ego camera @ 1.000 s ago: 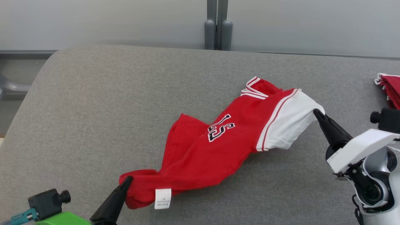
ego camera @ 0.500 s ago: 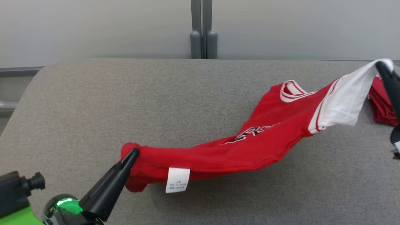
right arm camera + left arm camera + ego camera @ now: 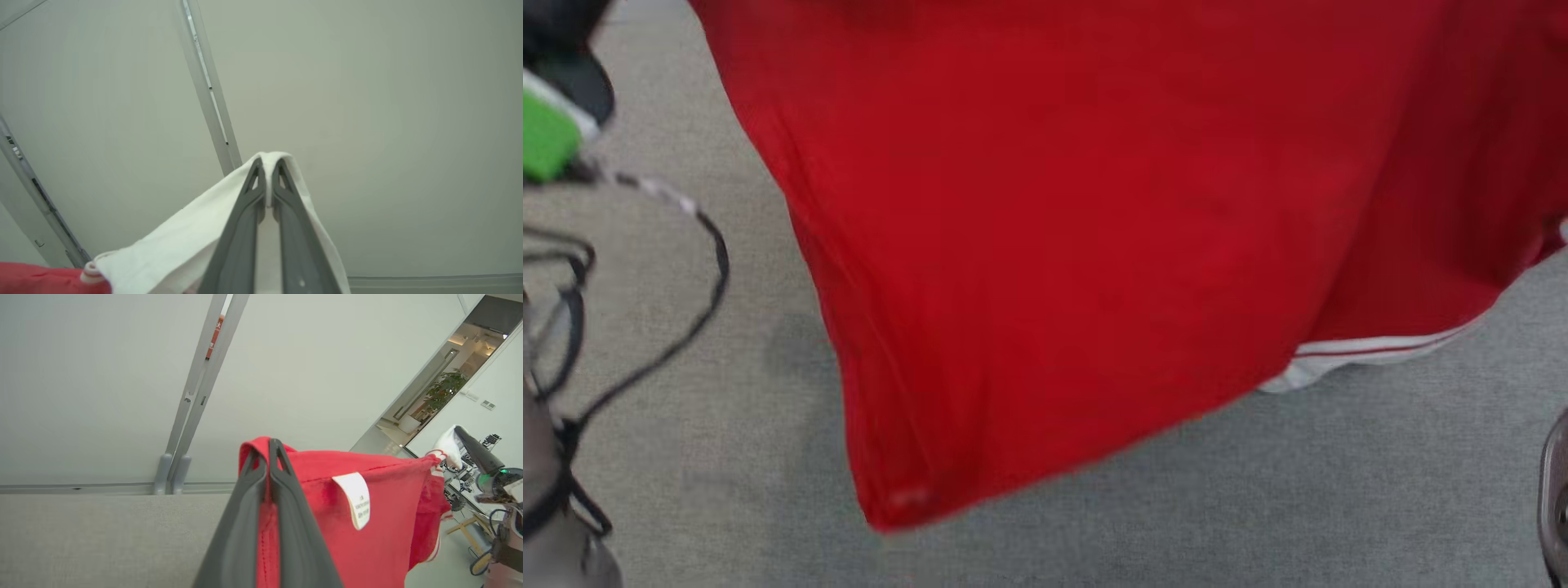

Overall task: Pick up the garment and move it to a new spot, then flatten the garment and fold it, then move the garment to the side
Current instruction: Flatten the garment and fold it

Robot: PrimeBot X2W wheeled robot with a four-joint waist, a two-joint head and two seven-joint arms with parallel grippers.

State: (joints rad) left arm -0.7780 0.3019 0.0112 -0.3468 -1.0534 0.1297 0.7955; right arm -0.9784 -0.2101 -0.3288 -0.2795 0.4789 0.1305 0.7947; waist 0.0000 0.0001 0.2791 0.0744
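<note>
Up go the left hand (image 3: 269, 446) and the right hand (image 3: 267, 163), and the shirt (image 3: 1054, 245) goes up with them. A moment ago it sagged low over the desk (image 3: 1258, 490) between the two hands. Now it hangs in the air like a red sheet, close in front of the head camera. That camera has turned too.

The left hand is pinched tight on a red corner of the shirt. Its two fingers are pressed together with a fold of red cloth between them. A white tag (image 3: 357, 500) hangs from the top edge just beside that hand.

The right hand is pinched tight on the white sleeve (image 3: 184, 245). The cloth goes up over its tips and falls down on both sides. In the left wrist view this hand is far off to the right, and the top edge of the shirt is stretched between the two hands.

From that edge the shirt hangs down over the grey desk. I cannot tell if its lowest corner touches the desk. White and red stripes (image 3: 1372, 347) peek out at the bottom right. A black cable (image 3: 715, 261) loops at the left. A pale wall (image 3: 102, 375) stands behind the desk.
</note>
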